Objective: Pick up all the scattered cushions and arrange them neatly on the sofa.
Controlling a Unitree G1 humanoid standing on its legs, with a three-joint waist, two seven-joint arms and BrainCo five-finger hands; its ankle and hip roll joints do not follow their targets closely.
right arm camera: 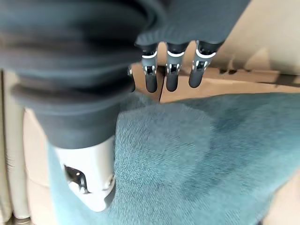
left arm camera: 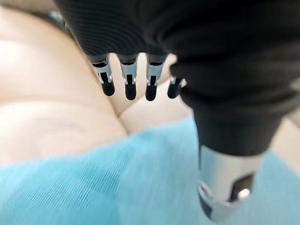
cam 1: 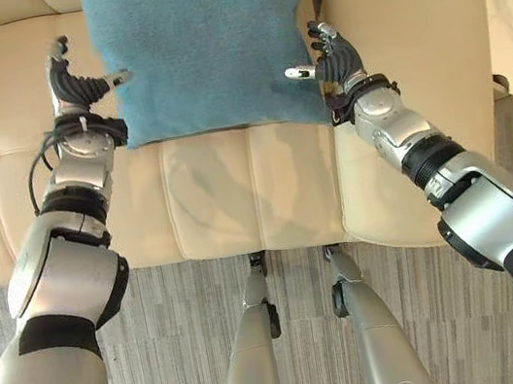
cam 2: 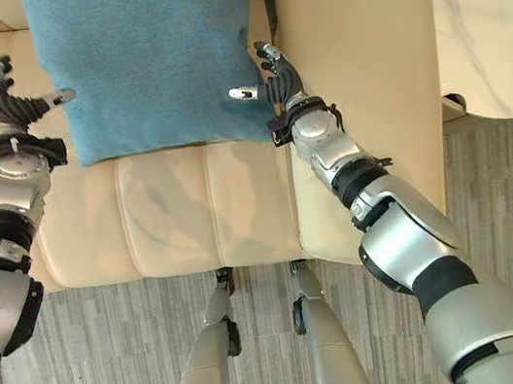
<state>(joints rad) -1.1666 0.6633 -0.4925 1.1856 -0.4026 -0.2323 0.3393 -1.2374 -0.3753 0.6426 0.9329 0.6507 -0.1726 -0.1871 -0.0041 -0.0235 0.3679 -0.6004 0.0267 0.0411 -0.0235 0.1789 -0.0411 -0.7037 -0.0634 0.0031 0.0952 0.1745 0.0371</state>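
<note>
The cushion (cam 1: 203, 48) lies on the sofa (cam 1: 228, 197) seat, beside its right armrest (cam 1: 410, 48).

No text, label, number or sign can be read anywhere. The blue cushion (cam 1: 202, 43) and the cream sofa (cam 1: 218, 198) are plain, and the close wrist views seem equally bare of print, though they are too soft to be sure.

Teal-blue cushion (cam 1: 203, 48), finely woven and plain, on a cream sofa (cam 1: 217, 194) stitched into square panels. Floor (cam 1: 183, 342) is grey carpet with thin pale streaks; silver fingers (left arm camera: 129, 79) show dark tips under a black ribbed cover
</note>
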